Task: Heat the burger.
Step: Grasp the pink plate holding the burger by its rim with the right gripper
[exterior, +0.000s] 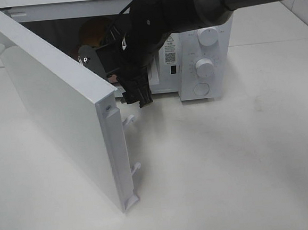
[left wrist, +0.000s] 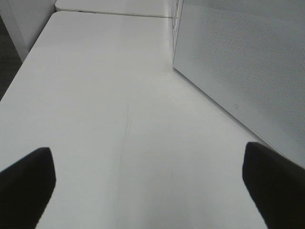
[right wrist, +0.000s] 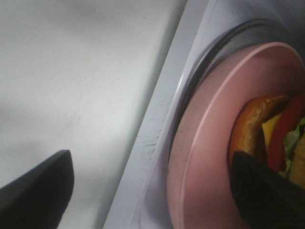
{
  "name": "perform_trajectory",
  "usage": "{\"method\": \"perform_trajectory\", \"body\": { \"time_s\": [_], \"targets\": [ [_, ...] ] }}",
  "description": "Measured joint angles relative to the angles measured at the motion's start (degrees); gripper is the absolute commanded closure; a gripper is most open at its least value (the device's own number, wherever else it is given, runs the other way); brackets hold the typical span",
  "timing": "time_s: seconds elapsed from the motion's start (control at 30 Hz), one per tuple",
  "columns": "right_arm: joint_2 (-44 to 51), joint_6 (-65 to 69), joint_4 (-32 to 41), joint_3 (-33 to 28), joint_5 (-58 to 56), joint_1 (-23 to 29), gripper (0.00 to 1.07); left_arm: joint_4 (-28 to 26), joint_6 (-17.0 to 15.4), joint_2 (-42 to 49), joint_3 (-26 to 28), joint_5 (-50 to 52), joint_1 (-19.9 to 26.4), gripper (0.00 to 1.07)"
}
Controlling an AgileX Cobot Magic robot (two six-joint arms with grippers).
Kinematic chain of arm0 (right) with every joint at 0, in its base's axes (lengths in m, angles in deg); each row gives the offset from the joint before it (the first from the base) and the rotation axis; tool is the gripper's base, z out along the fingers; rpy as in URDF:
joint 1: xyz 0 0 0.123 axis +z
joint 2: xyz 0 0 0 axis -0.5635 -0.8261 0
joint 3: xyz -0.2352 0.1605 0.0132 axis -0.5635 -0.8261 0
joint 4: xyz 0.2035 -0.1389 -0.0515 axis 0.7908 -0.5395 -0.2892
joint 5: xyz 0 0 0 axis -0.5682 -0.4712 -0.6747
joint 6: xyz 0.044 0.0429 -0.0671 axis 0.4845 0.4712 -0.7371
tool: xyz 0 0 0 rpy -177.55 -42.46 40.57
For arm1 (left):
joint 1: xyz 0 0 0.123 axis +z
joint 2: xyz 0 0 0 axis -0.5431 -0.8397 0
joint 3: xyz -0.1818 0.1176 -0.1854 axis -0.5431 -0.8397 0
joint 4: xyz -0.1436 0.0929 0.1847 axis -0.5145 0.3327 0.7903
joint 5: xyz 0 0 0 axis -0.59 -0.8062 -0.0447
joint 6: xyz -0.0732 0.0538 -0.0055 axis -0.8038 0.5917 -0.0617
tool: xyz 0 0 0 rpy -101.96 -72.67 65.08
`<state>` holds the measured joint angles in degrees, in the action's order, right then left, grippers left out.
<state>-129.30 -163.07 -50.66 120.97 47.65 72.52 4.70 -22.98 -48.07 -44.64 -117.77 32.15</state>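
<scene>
The tall burger with a brown bun, red tomato, yellow cheese and green lettuce (right wrist: 271, 133) sits on a round pink plate (right wrist: 205, 162). The plate rests on the glass turntable (right wrist: 224, 43) inside the white microwave oven (exterior: 203, 63). So the burger looks to be in place, and the putting-in step seems about done.

The right gripper (right wrist: 152, 191) has its two black fingers spread wide. It pinches nothing. One finger is out over the white table (right wrist: 71, 71), and the other is by the burger, over the plate. The big black right arm (exterior: 157, 24) reaches down from the top into the mouth of the oven.

The white oven door (exterior: 57, 106) stands wide open. Next, I think the right arm needs to pull back out without bumping the plate. Then the door must be pushed shut and a round white knob (exterior: 204, 67) turned.

The left gripper (left wrist: 152, 186) is spread wide too and holds nothing. It hangs over the bare table, with the outside of the door close by.
</scene>
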Motion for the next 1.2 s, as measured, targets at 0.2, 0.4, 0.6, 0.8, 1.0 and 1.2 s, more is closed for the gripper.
{"method": "perform_trajectory", "body": {
  "time_s": [0.2, 0.4, 0.6, 0.8, 1.0, 1.2],
  "targets": [
    [-2.1, 0.6, 0.0, 3.0, 0.0, 0.0, 0.24, 0.0, 0.0, 0.0, 0.0, 0.0, 0.0, 0.05],
    [-4.5, 0.6, 0.0, 6.2, -0.1, -0.3, 0.25, 0.0, 0.0, 0.0, 0.0, 0.0, 0.0, 0.05],
    [-6.1, 0.6, -0.3, 8.9, -0.2, -1.3, 0.26, 0.0, 0.0, 0.0, 0.0, 0.0, 0.0, 0.05],
    [-8.5, 0.6, -0.6, 11.8, -0.2, -1.8, 0.27, 0.0, 0.0, 0.0, 0.0, 0.0, 0.0, 0.05],
    [-10.5, 0.6, 1.1, 13.2, 0.9, -1.8, 0.28, 0.0, 0.0, 0.0, 0.0, 0.0, 0.0, 0.05],
    [-12.8, 0.5, 4.9, 14.0, 1.9, -1.8, 0.30, 0.1, 0.0, 0.0, 0.0, 0.0, 0.0, 0.05]
  ]
}}
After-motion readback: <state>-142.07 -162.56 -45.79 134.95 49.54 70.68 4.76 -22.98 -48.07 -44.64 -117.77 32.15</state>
